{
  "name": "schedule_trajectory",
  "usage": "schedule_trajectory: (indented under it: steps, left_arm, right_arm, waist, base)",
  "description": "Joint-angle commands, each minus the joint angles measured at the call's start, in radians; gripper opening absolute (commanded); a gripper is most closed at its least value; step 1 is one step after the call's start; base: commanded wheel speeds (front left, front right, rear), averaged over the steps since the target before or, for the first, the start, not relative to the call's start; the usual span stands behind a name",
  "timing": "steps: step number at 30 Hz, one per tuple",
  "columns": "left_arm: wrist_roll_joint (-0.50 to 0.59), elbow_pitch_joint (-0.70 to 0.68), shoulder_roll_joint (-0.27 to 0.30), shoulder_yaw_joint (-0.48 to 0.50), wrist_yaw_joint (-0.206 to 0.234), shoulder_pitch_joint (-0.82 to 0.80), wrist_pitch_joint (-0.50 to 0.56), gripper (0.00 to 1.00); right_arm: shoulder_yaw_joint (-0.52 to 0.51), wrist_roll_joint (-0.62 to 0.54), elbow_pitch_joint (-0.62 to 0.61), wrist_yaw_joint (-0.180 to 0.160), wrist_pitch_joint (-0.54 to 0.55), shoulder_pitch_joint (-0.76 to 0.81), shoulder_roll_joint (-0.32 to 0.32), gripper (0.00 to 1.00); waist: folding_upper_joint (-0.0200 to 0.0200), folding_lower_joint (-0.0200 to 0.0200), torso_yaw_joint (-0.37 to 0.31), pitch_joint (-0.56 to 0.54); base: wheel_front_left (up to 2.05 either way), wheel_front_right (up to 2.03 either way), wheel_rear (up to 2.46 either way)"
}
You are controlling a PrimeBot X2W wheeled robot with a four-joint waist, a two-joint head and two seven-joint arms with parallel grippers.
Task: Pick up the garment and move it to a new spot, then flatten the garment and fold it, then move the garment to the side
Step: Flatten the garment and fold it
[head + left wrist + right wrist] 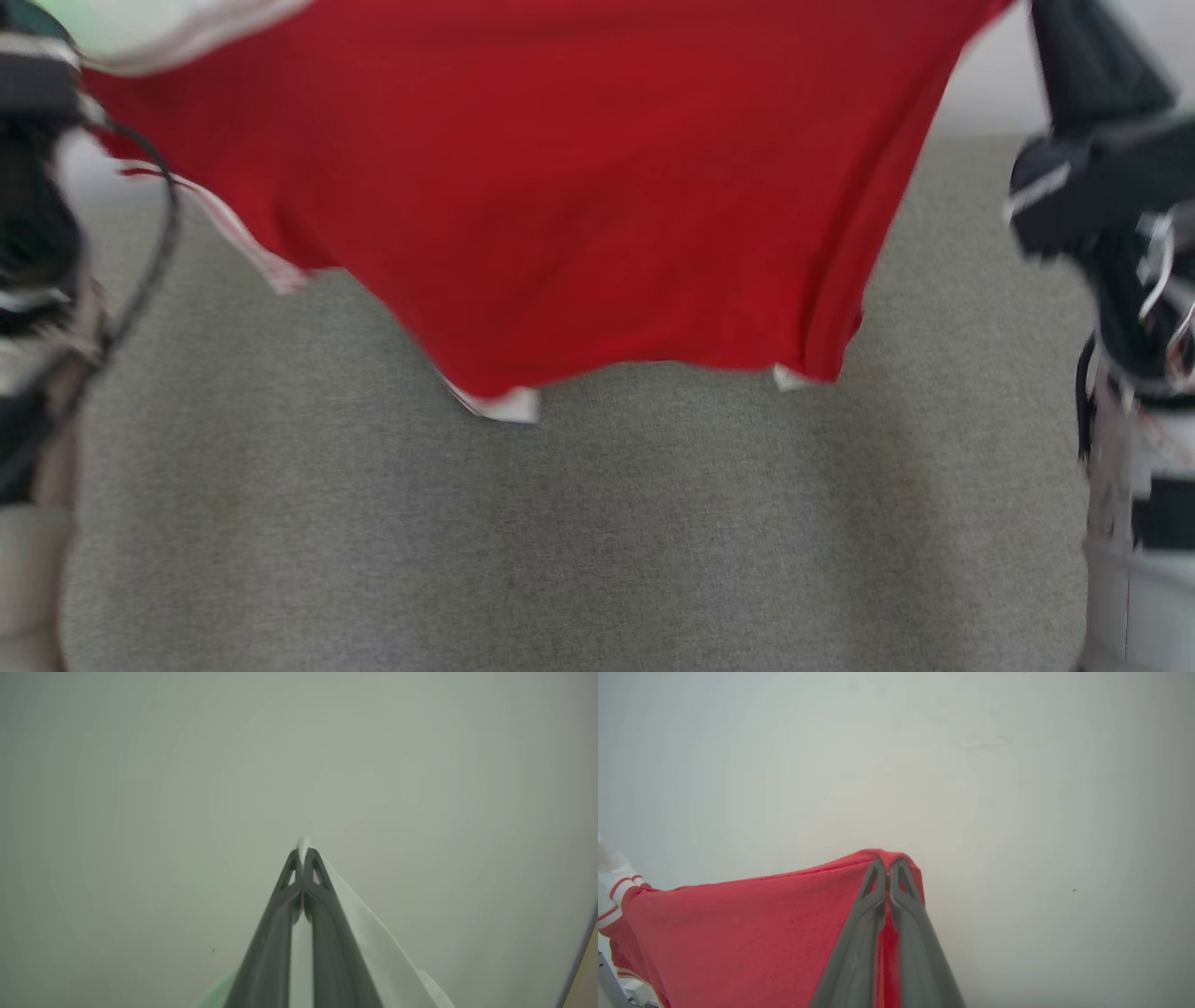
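Both arms held the garment (560, 187) up, spread between them above the grey surface (560, 541), toward its far edge. The left gripper (302, 851) was clamped on a pale white edge, the right gripper (888, 864) on a red edge. Hem probably hung clear of the surface, but the head view was blurred.

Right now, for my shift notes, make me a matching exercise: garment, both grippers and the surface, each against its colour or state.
1. garment
2. left gripper
3. right gripper
4. surface

A. grey, beneath the hanging cloth
B. shut on white cloth
C. red, hanging spread in the air
D. shut on a red edge

Pairs: 1-C, 2-B, 3-D, 4-A
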Motion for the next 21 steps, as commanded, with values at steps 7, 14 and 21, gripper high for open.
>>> schedule_trajectory:
  steps: [7, 14, 21]
  left_arm:
    - [-0.030, 0.039, 0.064, 0.028, 0.030, -0.260, 0.114, 0.00]
    - [0.027, 0.151, 0.091, 0.061, -0.034, -0.424, 0.000, 0.00]
    - [0.148, -0.004, 0.009, 0.210, -0.166, -0.558, -0.041, 0.00]
  right_arm:
    - [0.078, -0.001, 0.253, -0.002, -0.057, -0.378, 0.012, 0.00]
    - [0.057, -0.180, 0.568, -0.002, -0.243, -0.637, 0.021, 0.00]
    - [-0.047, -0.356, 0.708, -0.002, -0.571, -0.802, 0.055, 0.00]
  waist:
    - [-0.0001, -0.0001, -0.093, 0.264]
    - [-0.0001, -0.0001, -0.102, 0.376]
    - [-0.0001, -0.0001, -0.086, 0.421]
  base:
    - [0.00, 0.00, 0.00]
    - [0.00, 0.00, 0.00]
    - [0.00, 0.00, 0.00]
